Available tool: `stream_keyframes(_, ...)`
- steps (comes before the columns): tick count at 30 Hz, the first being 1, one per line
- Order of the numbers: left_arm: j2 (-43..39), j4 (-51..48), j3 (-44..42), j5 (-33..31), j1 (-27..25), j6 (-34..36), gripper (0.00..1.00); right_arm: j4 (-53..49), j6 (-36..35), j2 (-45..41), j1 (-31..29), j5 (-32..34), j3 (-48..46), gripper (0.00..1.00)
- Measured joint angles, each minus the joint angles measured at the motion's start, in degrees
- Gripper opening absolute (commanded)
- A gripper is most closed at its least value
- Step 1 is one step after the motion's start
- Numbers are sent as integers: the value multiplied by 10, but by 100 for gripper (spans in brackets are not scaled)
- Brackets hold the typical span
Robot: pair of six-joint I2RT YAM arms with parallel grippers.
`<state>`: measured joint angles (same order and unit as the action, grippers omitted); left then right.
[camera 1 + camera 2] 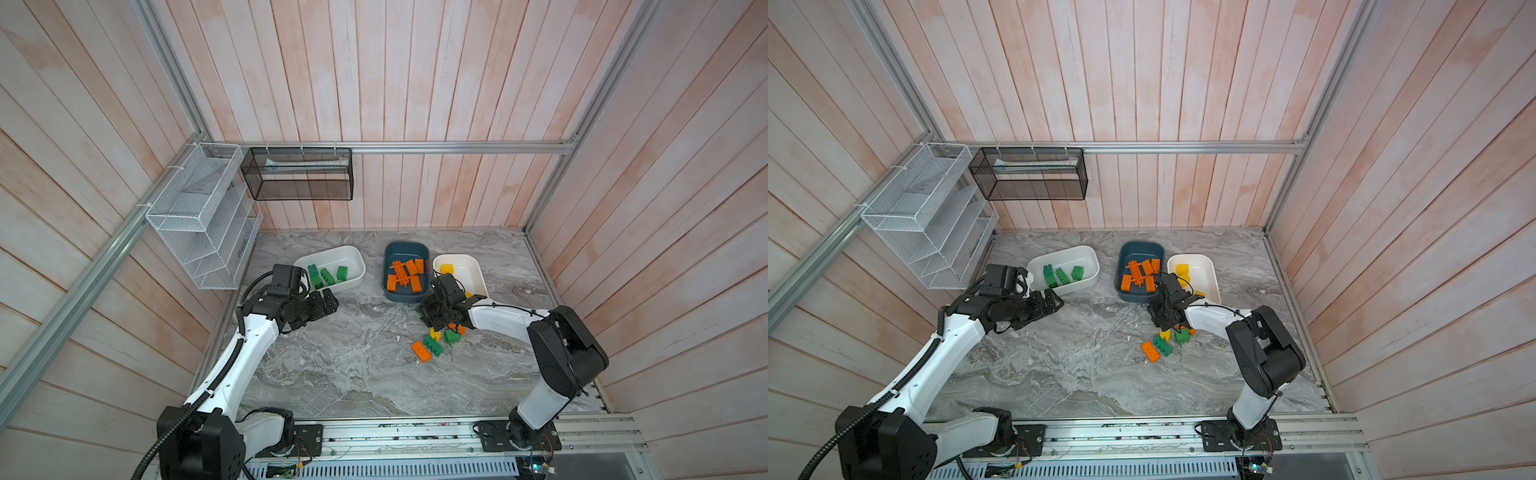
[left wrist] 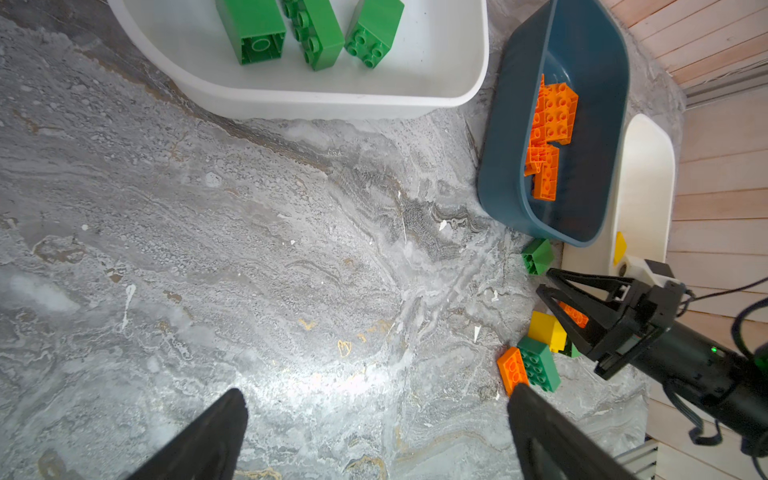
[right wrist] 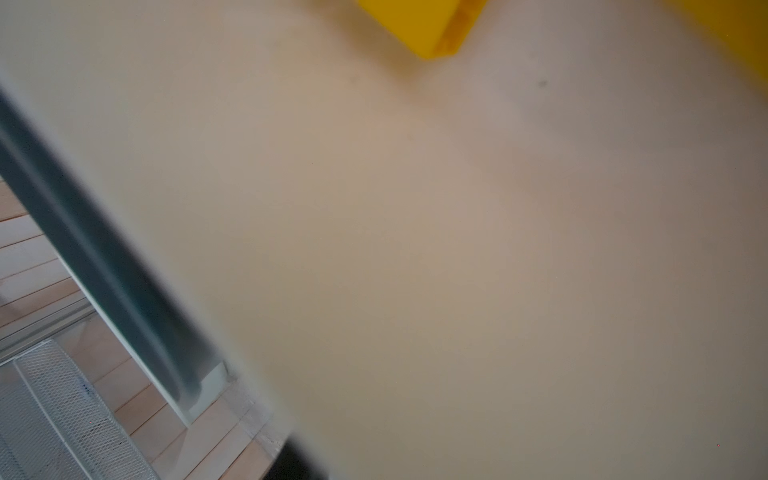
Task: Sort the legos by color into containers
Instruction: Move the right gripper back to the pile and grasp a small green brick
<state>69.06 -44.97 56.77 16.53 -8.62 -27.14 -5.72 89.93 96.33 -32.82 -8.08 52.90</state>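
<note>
Grey-veined marble tabletop (image 1: 332,374), seen from above. Nearest, right of centre, loose legos (image 1: 433,345) in orange, green and yellow lie clustered. Directly beyond them the right hand (image 2: 545,283) hangs low, its fingers closing but still apart at the tips. A stray green brick (image 2: 537,257) lies beside it, at the near end of the teal tub (image 1: 405,251), which holds orange bricks (image 1: 405,274). The left hand (image 2: 376,399) hovers spread wide above bare tabletop, just short of a white tub (image 1: 336,257) holding green bricks (image 1: 327,275). Just beside the teal tub, a second white tub (image 1: 469,270) holds yellow bricks (image 1: 447,269).
</note>
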Motion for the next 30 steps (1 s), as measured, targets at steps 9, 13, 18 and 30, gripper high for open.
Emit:
stream_keyframes(9,6,0,0,4,0,3,100,17,-7,-7,-12,17,2,20)
stream_keyframes(13,6,0,0,4,0,6,100,35,-16,7,-22,40,5,15)
stream_keyframes(18,6,5,0,4,0,8,100,57,-25,22,-29,72,9,12)
stream_keyframes(30,6,20,-18,11,0,10,100,85,-33,57,-30,115,17,13)
